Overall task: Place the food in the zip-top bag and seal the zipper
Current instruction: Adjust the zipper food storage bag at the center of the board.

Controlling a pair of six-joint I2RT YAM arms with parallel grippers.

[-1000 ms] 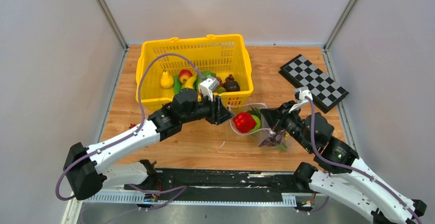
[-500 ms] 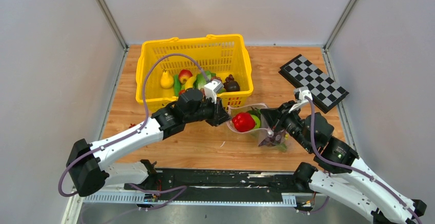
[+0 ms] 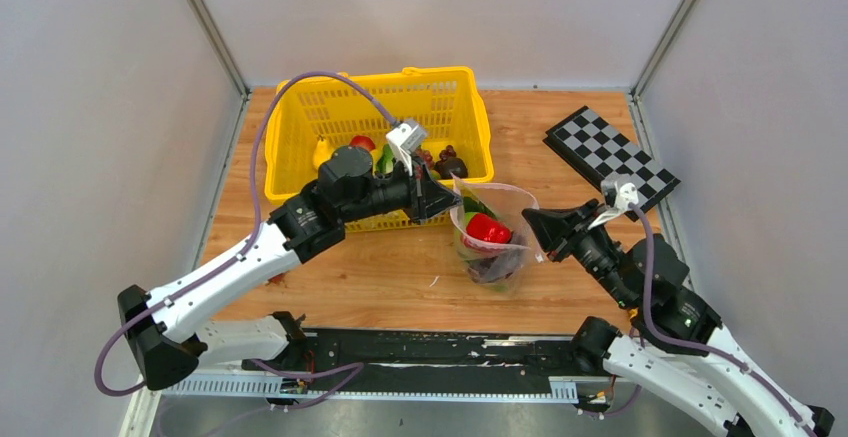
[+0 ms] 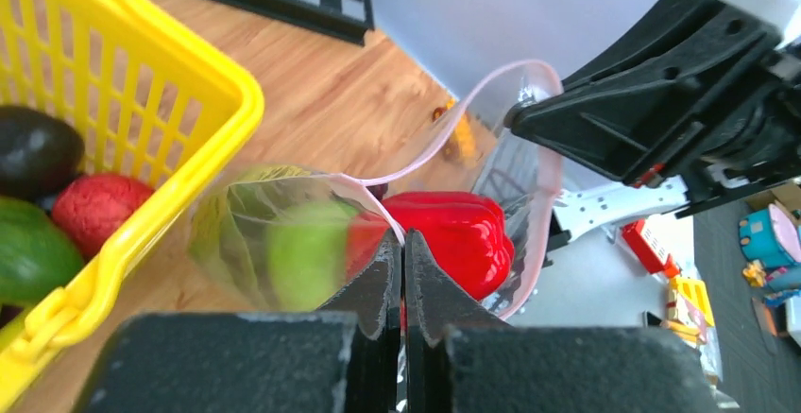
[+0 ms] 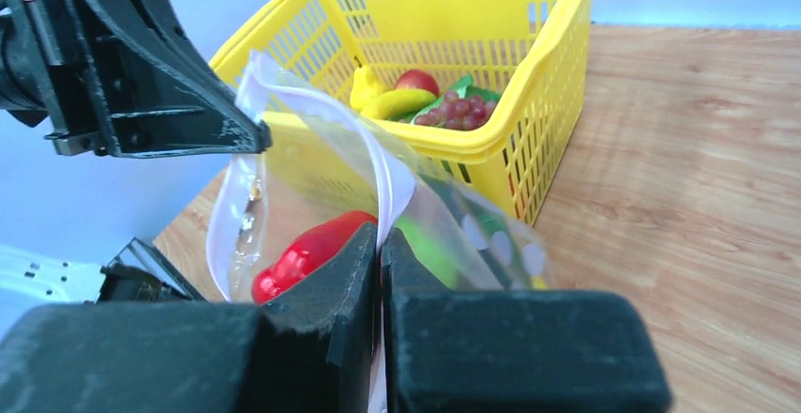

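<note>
The left end effector [image 4: 403, 243] and right end effector [image 5: 380, 238] each pinch the rim of the one zip-top bag [image 3: 515, 252] — one red pepper [image 3: 487, 228] inside.

Yellow basket [image 3: 440, 107]: at the far side of the wooden surface [image 3: 380, 277].
Zip-top bag [image 3: 515, 219]: just in front of the basket's near right corner, mouth spread open.
Red pepper [image 3: 488, 228]: inside the bag, above dark purple pieces.
Left claw [image 3: 447, 204]: at the bag rim, on the basket side.
Right claw [image 3: 530, 225]: at the rim's opposite side.
Checkerboard [image 3: 610, 162]: right of the basket, well apart.
</note>
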